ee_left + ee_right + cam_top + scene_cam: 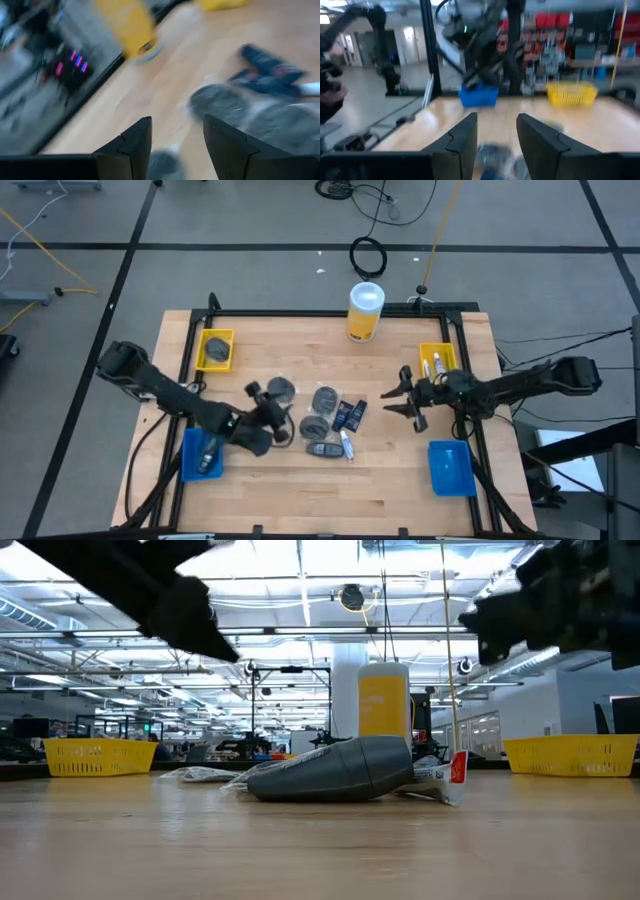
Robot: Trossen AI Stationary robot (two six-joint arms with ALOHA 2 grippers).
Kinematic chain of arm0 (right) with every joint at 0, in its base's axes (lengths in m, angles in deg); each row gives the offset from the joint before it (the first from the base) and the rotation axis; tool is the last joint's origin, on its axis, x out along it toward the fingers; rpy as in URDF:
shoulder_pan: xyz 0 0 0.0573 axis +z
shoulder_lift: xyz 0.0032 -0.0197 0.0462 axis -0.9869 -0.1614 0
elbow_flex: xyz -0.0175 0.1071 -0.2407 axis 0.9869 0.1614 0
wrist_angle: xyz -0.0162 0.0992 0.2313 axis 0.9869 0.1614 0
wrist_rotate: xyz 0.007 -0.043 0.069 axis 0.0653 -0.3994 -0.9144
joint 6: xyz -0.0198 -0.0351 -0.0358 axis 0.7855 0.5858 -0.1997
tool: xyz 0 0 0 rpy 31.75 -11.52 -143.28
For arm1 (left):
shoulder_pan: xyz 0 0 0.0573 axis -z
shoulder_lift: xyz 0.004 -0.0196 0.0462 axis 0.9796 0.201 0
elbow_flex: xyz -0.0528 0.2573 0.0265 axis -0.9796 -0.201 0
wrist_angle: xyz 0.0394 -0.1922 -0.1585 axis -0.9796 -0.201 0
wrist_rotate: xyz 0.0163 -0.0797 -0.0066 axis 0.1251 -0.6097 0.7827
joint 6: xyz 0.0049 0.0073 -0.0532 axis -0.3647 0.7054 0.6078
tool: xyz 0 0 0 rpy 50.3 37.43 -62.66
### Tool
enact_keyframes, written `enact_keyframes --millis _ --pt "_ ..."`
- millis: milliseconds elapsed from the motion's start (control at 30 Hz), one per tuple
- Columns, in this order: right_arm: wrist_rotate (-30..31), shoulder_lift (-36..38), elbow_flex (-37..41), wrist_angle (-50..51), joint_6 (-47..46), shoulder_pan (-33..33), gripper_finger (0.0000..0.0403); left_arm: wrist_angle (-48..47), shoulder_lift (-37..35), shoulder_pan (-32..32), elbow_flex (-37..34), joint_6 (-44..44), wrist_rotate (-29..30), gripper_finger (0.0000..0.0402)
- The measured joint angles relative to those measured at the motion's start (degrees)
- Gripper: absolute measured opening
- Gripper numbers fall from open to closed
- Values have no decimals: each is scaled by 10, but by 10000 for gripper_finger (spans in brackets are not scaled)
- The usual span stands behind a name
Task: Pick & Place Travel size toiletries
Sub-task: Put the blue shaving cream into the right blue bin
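Observation:
The travel size toiletries lie in a cluster mid-table. They are grey discs in clear wrap (pixel 281 389) (pixel 325 397) (pixel 316 423), dark blue sachets (pixel 349 414), a dark grey bottle (pixel 322 448) lying on its side (pixel 340 770), and a white tube (pixel 347 445). My left gripper (pixel 275 418) hovers just left of the cluster. In its wrist view it is open (pixel 177 142) with nothing between the fingers. My right gripper (pixel 400 398) hangs right of the cluster, pointing at it. It is open (pixel 497 135) and holds nothing.
A tall yellow container with a white lid (pixel 365 310) stands at the far edge. Yellow bins sit at far left (pixel 216 350) and far right (pixel 438 360). Blue bins sit at near left (pixel 203 455) and near right (pixel 450 467). Bare wood lies along the near edge.

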Motion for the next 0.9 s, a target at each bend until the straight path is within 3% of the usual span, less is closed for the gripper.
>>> enact_keyframes --millis 167,267,400,567,900 --pt "1 -12 -11 4 -8 0 130 -190 -25 -37 -8 246 -10 177" --pt "1 -21 -18 5 -9 0 130 -225 -23 -67 -24 338 -25 177" --pt "2 -26 -18 6 -9 0 130 -209 -23 -114 -52 375 -77 180" --pt "3 -28 -18 13 -9 0 130 -98 -23 -158 -86 313 -155 218" --pt "9 -28 -18 36 -9 0 132 275 -12 -183 -159 89 -305 328"
